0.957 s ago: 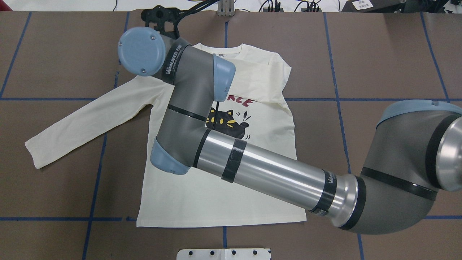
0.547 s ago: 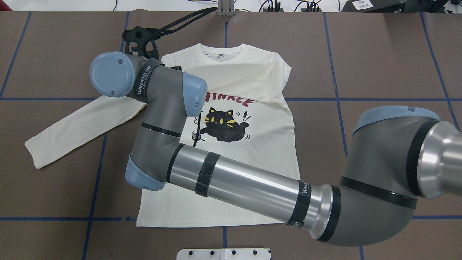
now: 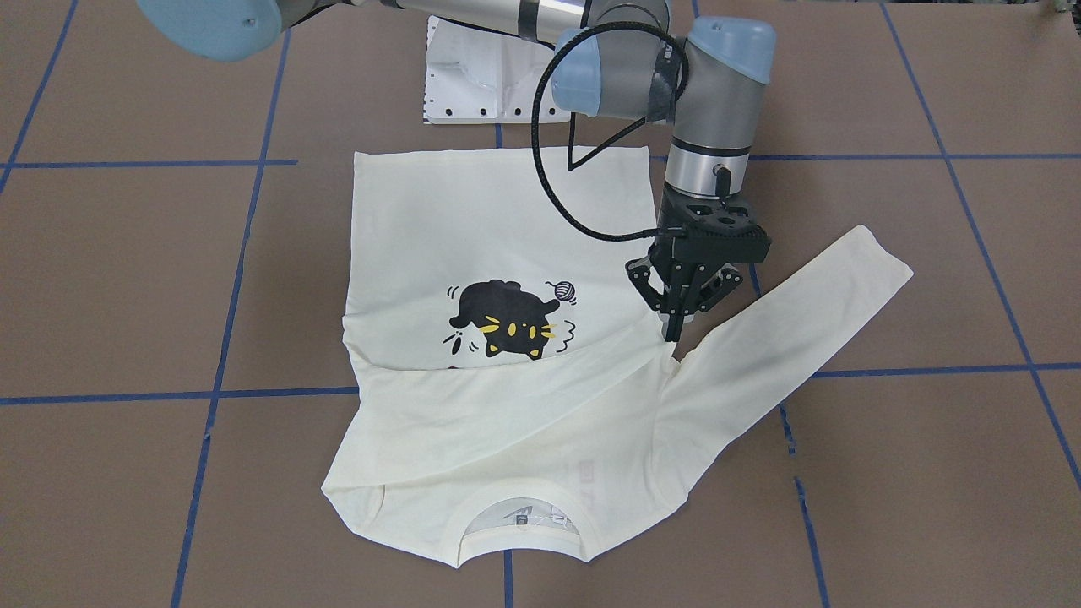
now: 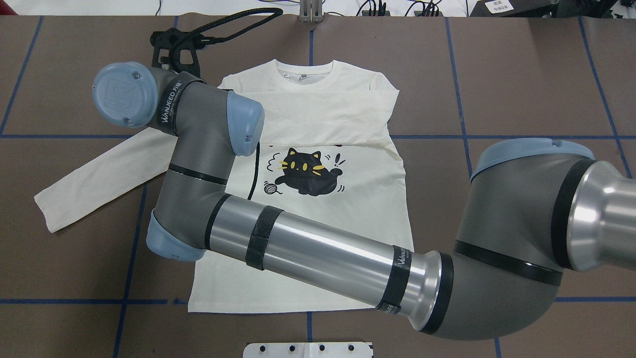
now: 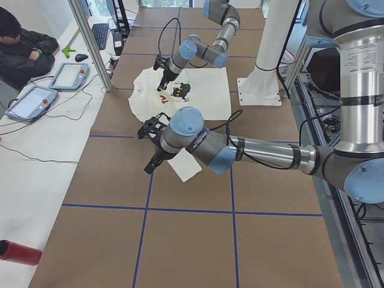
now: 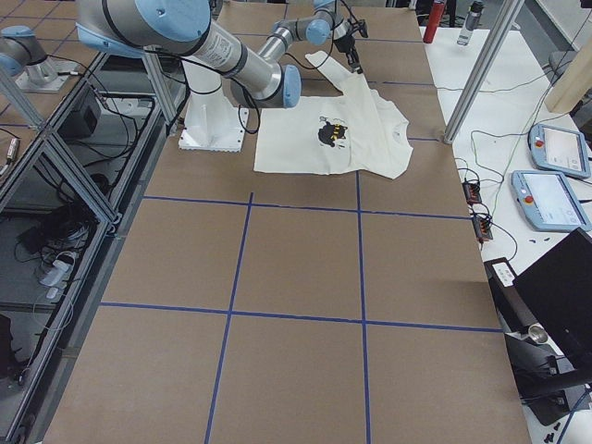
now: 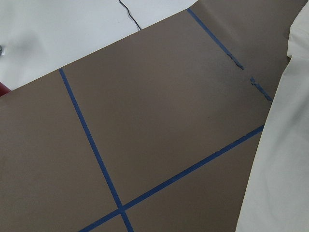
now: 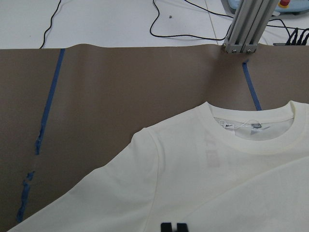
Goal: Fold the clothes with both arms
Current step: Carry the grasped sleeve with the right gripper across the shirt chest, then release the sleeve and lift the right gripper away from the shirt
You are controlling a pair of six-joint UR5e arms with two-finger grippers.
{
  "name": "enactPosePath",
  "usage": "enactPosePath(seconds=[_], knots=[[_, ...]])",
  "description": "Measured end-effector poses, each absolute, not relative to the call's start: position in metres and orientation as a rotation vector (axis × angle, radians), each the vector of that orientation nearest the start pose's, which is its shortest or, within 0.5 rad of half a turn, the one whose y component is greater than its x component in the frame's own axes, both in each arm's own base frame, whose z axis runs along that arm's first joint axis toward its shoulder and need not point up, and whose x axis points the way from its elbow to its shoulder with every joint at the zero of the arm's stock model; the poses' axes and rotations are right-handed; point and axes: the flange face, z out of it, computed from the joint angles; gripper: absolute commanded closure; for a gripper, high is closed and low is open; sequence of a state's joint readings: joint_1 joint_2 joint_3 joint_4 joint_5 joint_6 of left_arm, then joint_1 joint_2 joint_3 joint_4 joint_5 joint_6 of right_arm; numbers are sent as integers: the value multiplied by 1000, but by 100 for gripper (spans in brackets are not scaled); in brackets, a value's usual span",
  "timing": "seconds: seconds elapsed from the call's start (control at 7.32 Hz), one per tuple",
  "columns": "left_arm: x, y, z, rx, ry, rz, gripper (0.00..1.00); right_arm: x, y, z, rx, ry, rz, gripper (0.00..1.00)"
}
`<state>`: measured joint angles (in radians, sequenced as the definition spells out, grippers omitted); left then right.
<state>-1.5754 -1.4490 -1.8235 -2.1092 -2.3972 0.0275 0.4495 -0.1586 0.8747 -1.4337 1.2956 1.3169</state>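
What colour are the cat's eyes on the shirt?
Yellow, on the black cat; clearest in the overhead view.

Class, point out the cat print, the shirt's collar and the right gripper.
cat print (image 4: 312, 182): overhead view, the cat's black body.
collar (image 8: 260, 145): right wrist view, front ribbed band.
right gripper (image 3: 673, 331): front-facing view, between its fingertips.

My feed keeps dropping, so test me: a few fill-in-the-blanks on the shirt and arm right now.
1. The T-shirt bears a black ____ print.
2. Its collar points ____ from the white base.
3. The right arm has its jaws ____ on the folded sleeve.
Missing: cat; away; shut.
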Motion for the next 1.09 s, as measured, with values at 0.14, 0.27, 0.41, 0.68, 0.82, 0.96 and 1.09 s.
enactPosePath(seconds=[0.14,0.27,0.41,0.68,0.82,0.96,1.09], knots=[[-62,-457,524,643,785,297,0,-699,-516,-41,526,-718,329,1],[-63,-457,524,643,785,297,0,-697,-518,-45,512,-730,347,1],[-63,-457,525,642,785,296,0,-689,-524,-56,479,-755,361,0],[-63,-457,525,641,785,294,0,-645,-562,-75,357,-781,377,0],[-63,-458,522,655,782,299,0,-607,-590,-78,279,-776,365,0],[-63,-456,516,699,776,317,0,-556,-617,-77,197,-769,329,0],[-58,-452,511,751,778,344,0,-504,-637,-62,153,-764,273,0]])
